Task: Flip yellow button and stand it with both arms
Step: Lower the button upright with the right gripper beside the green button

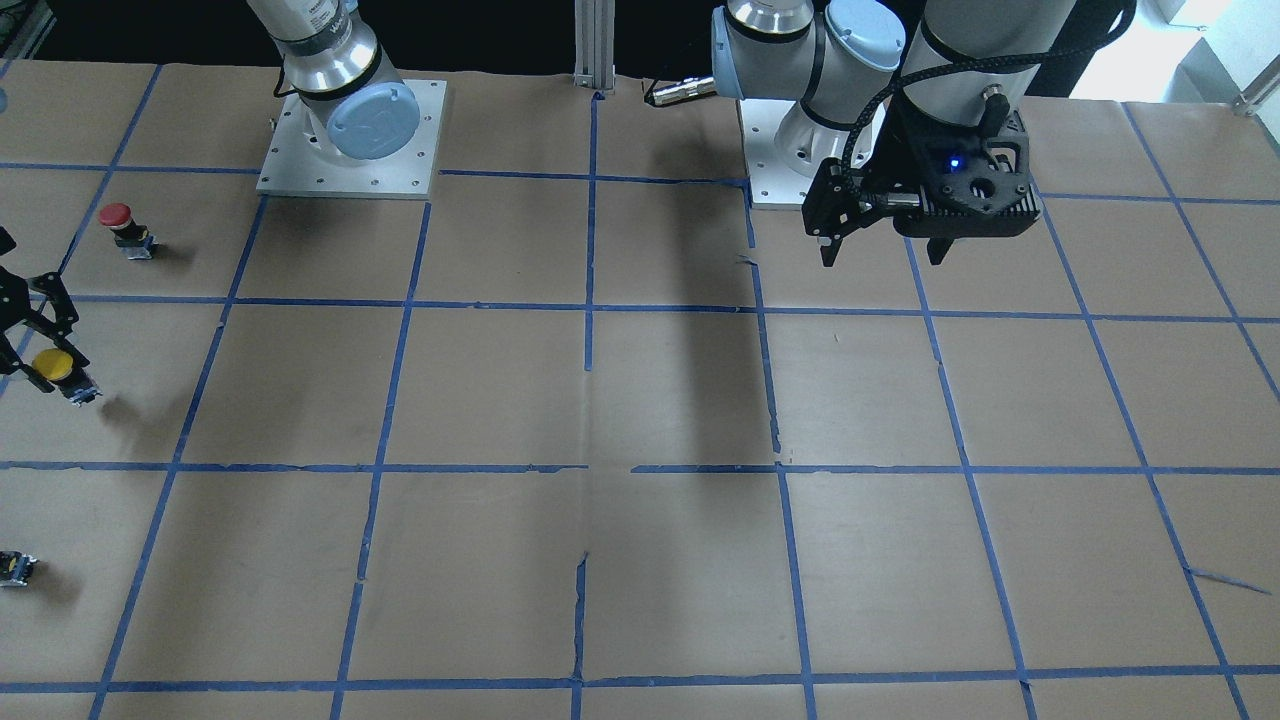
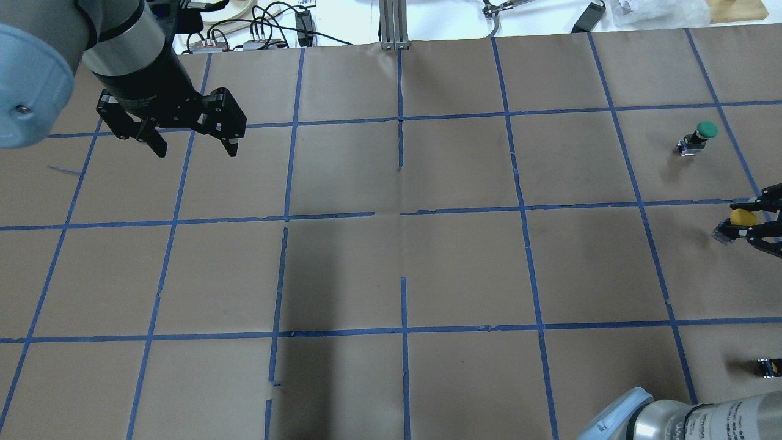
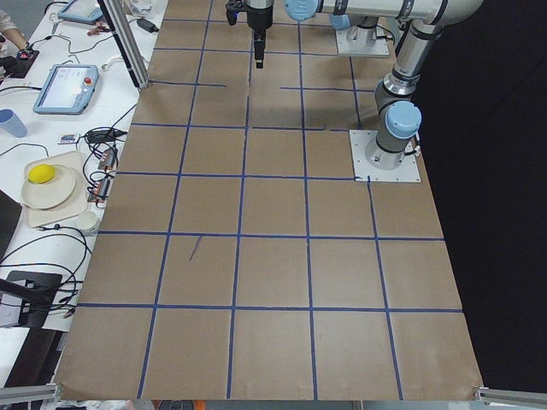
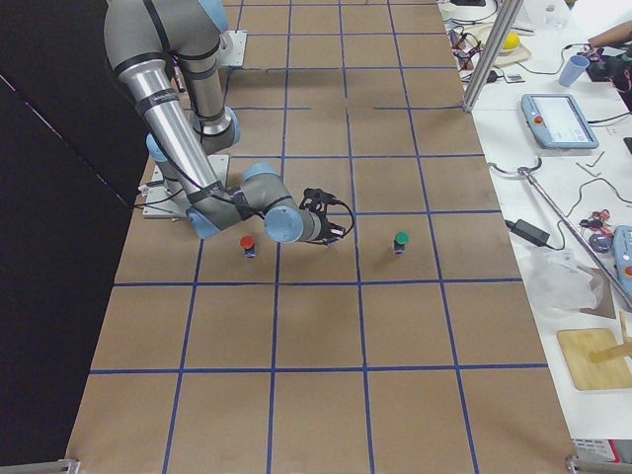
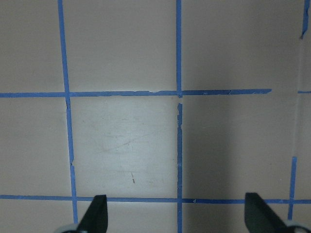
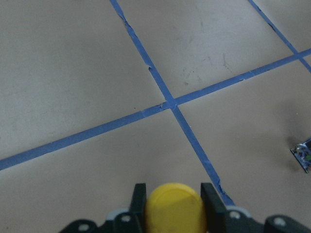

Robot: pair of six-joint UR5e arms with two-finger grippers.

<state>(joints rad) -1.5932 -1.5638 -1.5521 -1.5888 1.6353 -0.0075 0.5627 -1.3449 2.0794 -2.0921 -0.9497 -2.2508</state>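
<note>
Brown paper crossed by blue tape covers the tabletop (image 1: 680, 400); the yellow button (image 1: 52, 365) is well in from that tabletop's edge, on the robot's right, caught in the right pincer (image 2: 742, 221); the right wrist view shows a black finger pressed to each side of the round yellow cap, so this pincer is clamped on the yellow button; the button is tilted rather than upright, its dark body sticking out past the fingers; whether that body touches the paper I cannot tell; a red button (image 1: 120, 225) stands upright near the yellow button, on its robot-base side, apart from it; a green button (image 2: 702, 134) stands upright near the yellow button on the opposite, operators' side; the left pincer (image 1: 885, 255) hangs above the paper far across the tabletop from the yellow button, a blue light showing on its body; its fingers are spread wide with nothing between them, and the left wrist view shows only paper and tape past the two tips.
</note>
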